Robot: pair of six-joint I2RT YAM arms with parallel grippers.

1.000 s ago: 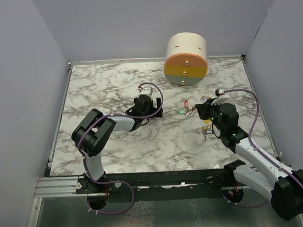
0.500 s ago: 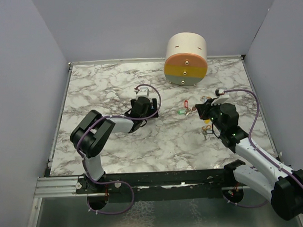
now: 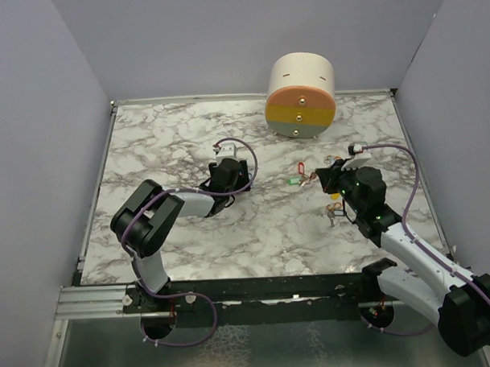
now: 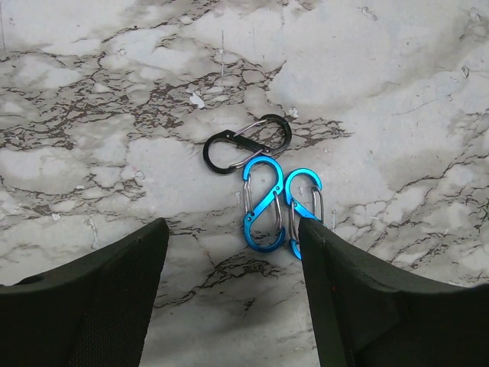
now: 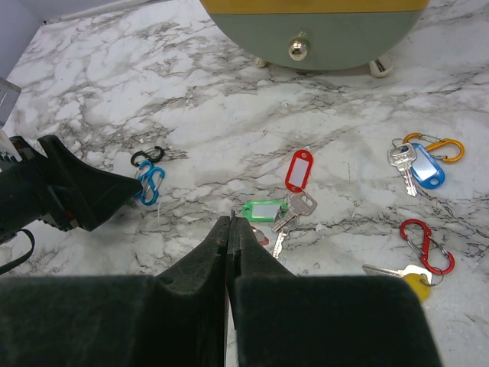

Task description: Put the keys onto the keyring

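In the right wrist view, keys lie on the marble: a red tag (image 5: 300,168) and a green tag (image 5: 262,209) with silver keys (image 5: 300,205), a blue-tagged key (image 5: 422,170), and a yellow-headed key (image 5: 405,275). My right gripper (image 5: 231,222) is shut just in front of the green tag, and only a thin gap shows between its pads. In the top view it (image 3: 321,179) sits right of the tags (image 3: 297,174). My left gripper (image 4: 233,229) is open and empty, low over two blue S-clips (image 4: 263,205) and a black one (image 4: 248,143). It shows mid-table in the top view (image 3: 233,176).
A round drawer drum (image 3: 300,97) stands at the back, close ahead in the right wrist view (image 5: 321,23). An orange clip (image 5: 435,144) and a red carabiner (image 5: 426,245) lie right of the keys. Grey walls enclose the marble table (image 3: 163,138).
My left gripper has shifted a little to the left. The right arm and the keys have not moved.
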